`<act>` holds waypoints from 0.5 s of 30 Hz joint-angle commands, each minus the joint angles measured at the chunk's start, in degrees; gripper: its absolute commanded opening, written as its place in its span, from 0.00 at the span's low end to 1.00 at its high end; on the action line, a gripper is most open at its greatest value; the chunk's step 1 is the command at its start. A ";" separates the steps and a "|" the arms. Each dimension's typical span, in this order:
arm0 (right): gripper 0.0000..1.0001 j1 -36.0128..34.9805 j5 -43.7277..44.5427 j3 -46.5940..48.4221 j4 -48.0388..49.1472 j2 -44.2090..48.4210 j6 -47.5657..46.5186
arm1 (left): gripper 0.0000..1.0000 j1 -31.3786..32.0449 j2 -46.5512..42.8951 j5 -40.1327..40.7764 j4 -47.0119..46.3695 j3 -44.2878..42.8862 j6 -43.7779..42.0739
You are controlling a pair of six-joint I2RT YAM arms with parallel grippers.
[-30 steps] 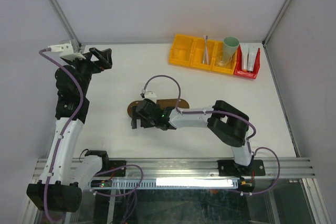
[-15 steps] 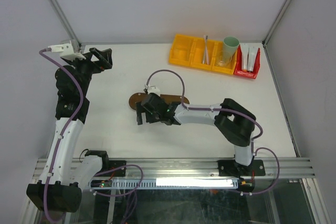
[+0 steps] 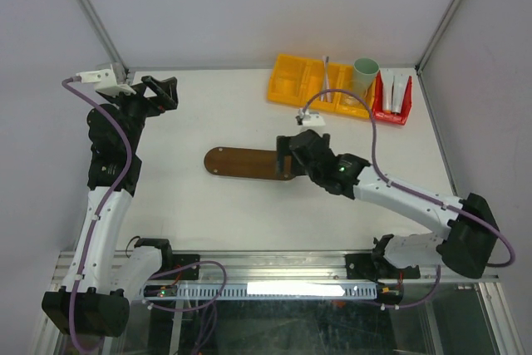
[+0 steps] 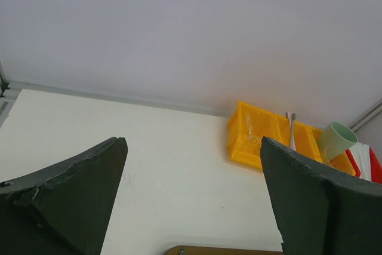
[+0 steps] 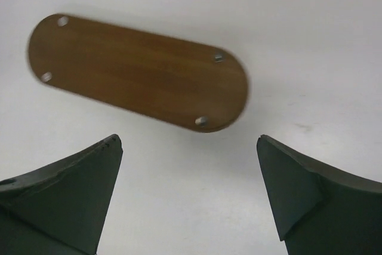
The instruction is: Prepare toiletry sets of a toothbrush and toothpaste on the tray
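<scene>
The right gripper (image 5: 189,140), fully spread and empty, is seen nearer the toothbrushes (image 3: 326,80), kept by the table's (image 3: 191,122) far right corner.

Overhead and right wrist (close, facing down) share the tray (image 3: 245,162).

We see a white rectangular table (image 3: 183,197) with a plain matt top, closed in by pale panels at the back and sides. Three things lie directly on it. Near the middle we find a dark-brown wooden oval tray (image 3: 245,162), flat on the surface, its long axis running roughly left to right. The right wrist view shows four small pale round spots near its ends. At the back right stands a yellow divided plastic bin (image 3: 289,89), and just beside it, toward the right corner, a small red plastic bin (image 3: 389,115). The tray lies well apart from both bins.
</scene>
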State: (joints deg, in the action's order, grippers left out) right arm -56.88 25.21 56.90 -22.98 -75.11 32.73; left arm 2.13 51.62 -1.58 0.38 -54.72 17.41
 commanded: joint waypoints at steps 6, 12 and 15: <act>1.00 23.84 -2.36 0.50 -1.92 7.51 -7.04 | 0.99 -0.61 -0.20 -2.63 -1.45 -2.39 0.73; 0.98 40.28 -9.33 11.74 -3.48 -3.29 -9.49 | 0.99 -0.63 0.30 -2.88 -1.43 -2.43 0.64; 0.94 44.56 -10.75 19.13 -4.86 -11.47 -9.87 | 0.99 -0.68 0.86 -3.55 -1.56 -2.43 1.10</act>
State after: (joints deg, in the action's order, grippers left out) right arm -17.45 18.72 67.00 -27.40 -78.96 25.12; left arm 2.13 52.05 -3.27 0.47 -54.83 17.43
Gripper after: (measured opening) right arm 0.957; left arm 0.990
